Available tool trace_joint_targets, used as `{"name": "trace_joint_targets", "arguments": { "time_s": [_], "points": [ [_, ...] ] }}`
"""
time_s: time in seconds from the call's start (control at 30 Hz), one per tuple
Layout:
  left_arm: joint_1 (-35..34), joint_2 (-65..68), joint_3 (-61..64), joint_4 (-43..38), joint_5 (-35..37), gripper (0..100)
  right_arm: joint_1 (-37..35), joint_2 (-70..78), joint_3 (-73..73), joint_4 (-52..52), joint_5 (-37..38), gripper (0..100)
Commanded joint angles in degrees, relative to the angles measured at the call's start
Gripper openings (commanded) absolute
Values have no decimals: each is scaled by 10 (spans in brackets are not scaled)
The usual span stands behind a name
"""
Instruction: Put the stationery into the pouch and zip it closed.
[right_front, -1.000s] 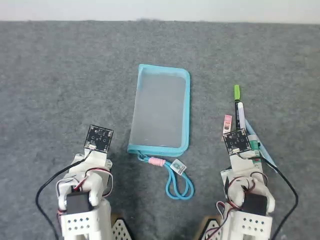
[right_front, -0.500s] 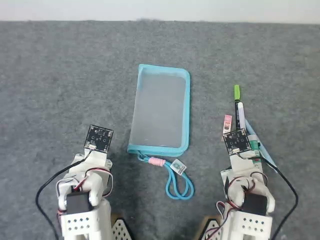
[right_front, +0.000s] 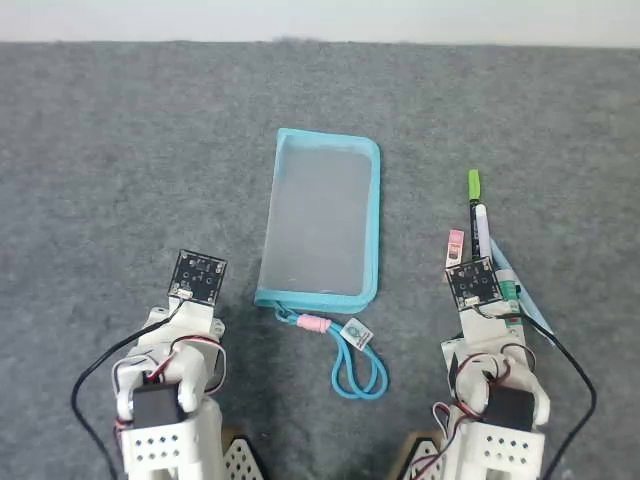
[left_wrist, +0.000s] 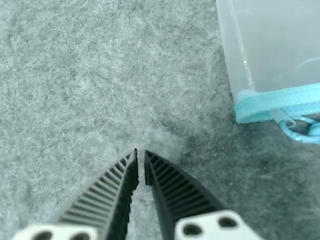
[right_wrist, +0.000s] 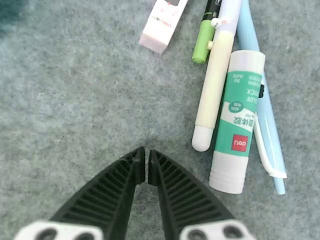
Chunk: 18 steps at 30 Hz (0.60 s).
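Nothing has moved in the last second: the left gripper (left_wrist: 140, 162) and right gripper (right_wrist: 146, 161) both hang empty, jaws nearly closed, the clear turquoise pouch (right_front: 320, 215) lies between the arms, and the glue stick (right_wrist: 236, 120), pens (right_wrist: 215, 85) and eraser (right_wrist: 163, 22) lie beside the right arm, so packing seems unstarted.

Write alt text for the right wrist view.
The right arm's black jaws, shut and empty, sit over grey felt. Beyond them lie a glue stick, a cream pen, a light blue pen, a green pen and, slightly apart, a pink-and-white eraser.
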<state>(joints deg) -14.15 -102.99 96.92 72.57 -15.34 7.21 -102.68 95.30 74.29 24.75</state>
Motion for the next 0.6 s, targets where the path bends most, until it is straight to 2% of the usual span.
{"name": "trace_joint_targets", "arguments": {
  "time_s": [0.0,0.4,0.57],
  "points": [
    [-2,-11,-3,1,-5,20,2,-3,12,5,-2,7],
    [1,-11,-3,1,-5,21,0,-5,12,-1,-2,7],
    [-3,-11,-3,1,-5,20,13,-6,9,-61,2,7]
  ]
}}
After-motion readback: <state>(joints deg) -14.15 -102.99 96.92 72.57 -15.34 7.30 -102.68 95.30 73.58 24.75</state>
